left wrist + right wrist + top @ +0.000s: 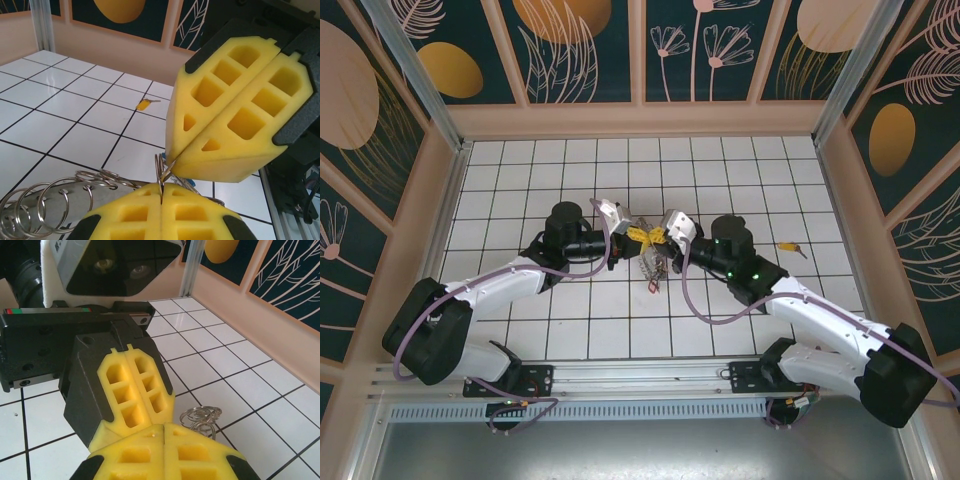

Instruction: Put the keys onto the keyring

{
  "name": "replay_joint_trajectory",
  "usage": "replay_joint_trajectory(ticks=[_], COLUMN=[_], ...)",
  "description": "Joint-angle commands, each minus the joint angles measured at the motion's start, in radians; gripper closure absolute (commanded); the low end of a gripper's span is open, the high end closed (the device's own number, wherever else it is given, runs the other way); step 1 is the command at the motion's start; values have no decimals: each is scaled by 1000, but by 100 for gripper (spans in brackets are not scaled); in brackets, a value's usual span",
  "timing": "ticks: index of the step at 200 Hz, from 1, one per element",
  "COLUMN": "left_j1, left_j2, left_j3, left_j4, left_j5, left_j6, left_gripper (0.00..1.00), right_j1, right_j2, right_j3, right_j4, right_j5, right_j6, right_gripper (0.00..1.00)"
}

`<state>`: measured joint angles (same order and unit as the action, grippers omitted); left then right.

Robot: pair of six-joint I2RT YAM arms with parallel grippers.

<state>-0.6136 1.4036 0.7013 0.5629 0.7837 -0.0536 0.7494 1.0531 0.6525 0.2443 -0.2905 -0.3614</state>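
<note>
Left wrist: both jaws pinch keyring (160, 172) | top external: keys (653, 265) clustered beneath

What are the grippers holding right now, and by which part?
The left gripper and the right gripper are both shut, tip to tip, on the keyring. They pinch its thin wire rim between their foam pads.
</note>
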Motion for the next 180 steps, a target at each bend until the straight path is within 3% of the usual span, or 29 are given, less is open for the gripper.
replay_joint_trajectory(ticks=[1,60,180], left_j1=[-7,-6,-6], left_j2=[-7,-23,-41], left_j3=[40,19,-36], left_j4=[27,46,175], left_j5=[31,5,-62], left_j6=[29,34,-1], left_gripper=[100,100,100], right_j1=[16,23,3], right_j2=[15,19,32], right_j3=[43,72,91], right_j4=[28,-10,-142], right_j5=[83,201,218], right_j6=[-6,73,217], right_gripper=[100,100,100])
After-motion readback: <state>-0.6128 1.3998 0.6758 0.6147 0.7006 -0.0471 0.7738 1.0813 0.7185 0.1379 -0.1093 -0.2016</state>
